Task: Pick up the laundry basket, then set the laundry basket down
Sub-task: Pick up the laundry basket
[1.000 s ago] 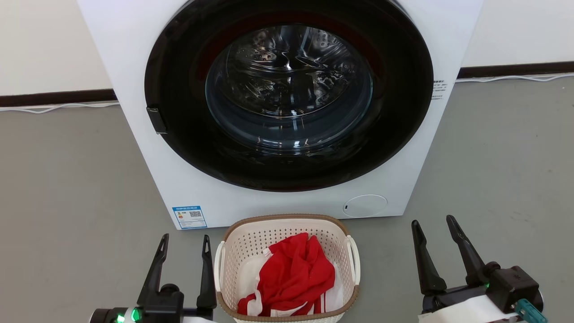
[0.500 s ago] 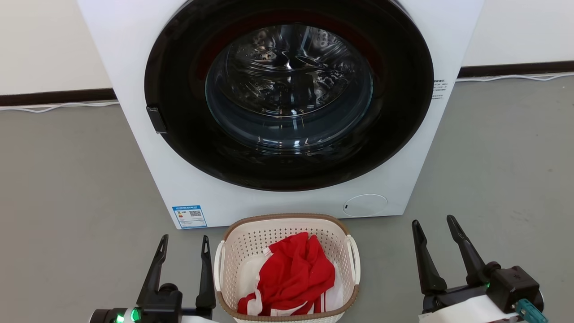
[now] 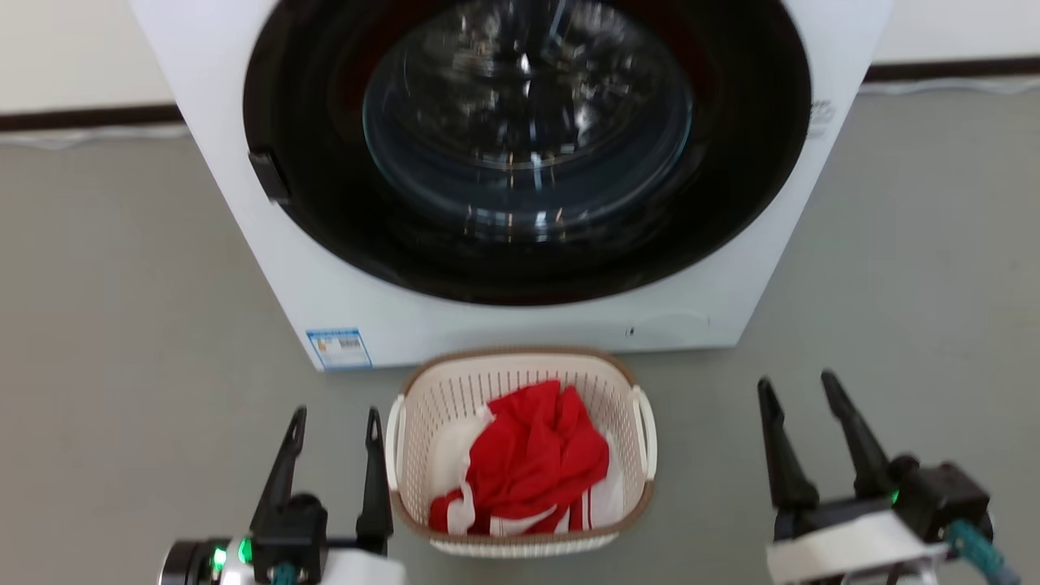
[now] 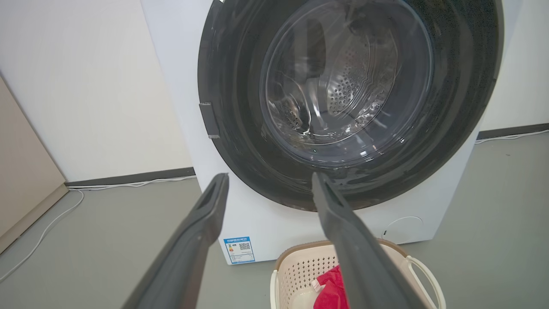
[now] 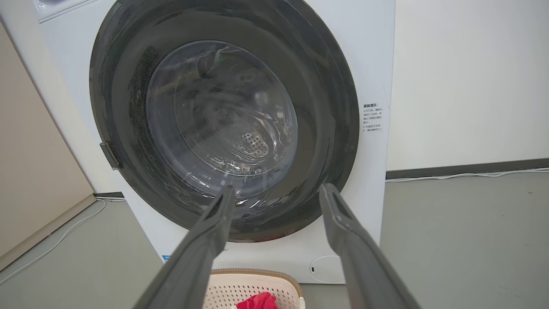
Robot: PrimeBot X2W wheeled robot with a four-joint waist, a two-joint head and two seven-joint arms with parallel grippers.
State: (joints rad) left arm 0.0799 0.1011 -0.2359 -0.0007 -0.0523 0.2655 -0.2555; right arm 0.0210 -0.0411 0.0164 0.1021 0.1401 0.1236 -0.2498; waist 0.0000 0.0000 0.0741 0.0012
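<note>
The cream laundry basket [image 3: 422,455] with a brown rim sits on the grey floor before the washer, red and white clothing [image 3: 532,459] piled inside. My left gripper [image 3: 336,416] stands open just left of the basket, its right finger close to the left white handle [image 3: 393,439]. Well to the right of the basket, my right gripper [image 3: 798,383] is open and holds nothing. The left wrist view catches the laundry basket [image 4: 296,268] at the bottom between the open left gripper [image 4: 270,177] and the washer. In the right wrist view the laundry basket [image 5: 253,285] lies below the open right gripper [image 5: 278,189].
A white front-loading washer [image 3: 520,325] with a closed round dark door [image 3: 528,138] stands directly behind the basket. Grey floor [image 3: 130,325] spreads to both sides. A dark baseboard and white cable [image 4: 128,183] run along the wall, and a beige panel [image 5: 38,163] stands at the left.
The whole head picture has shifted and blurred: the camera tilted down, so washer and basket sit higher in view. Both grippers stay open beside the basket as before.
</note>
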